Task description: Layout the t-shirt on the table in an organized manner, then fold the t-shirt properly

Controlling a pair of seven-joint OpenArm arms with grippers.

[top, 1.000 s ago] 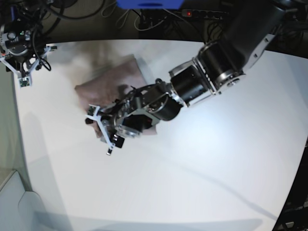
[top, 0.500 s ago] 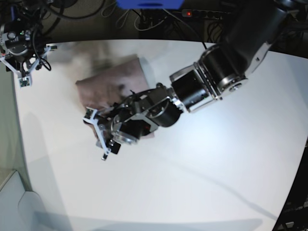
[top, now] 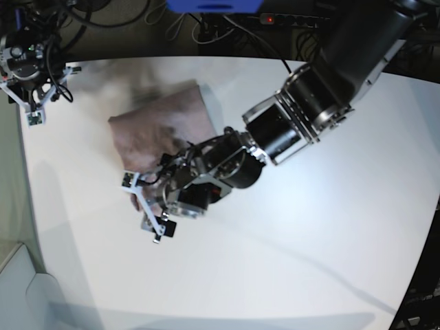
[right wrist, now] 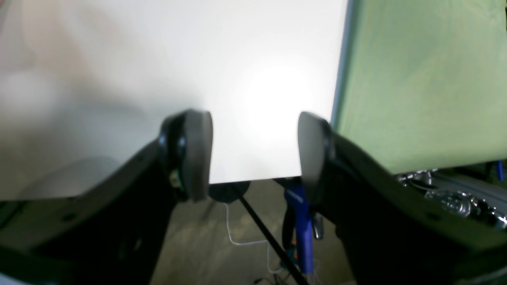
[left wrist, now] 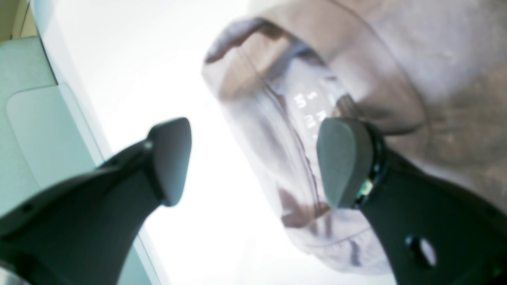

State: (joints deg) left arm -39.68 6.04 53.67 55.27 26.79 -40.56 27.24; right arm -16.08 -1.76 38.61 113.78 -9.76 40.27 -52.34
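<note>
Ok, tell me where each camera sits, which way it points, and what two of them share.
Base: high above, looking down on the table, t-shirt, both arms.
Left wrist: on the left arm, facing past the open left gripper at the blurred t-shirt.
Right wrist: on the right arm, facing past the open right gripper at the table's edge.
Shared: base and left wrist both show the t-shirt.

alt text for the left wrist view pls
The left gripper hangs open just above the white table, nothing between its fingers. A folded mauve-pink t-shirt, blurred, lies beside and behind one finger.
</note>
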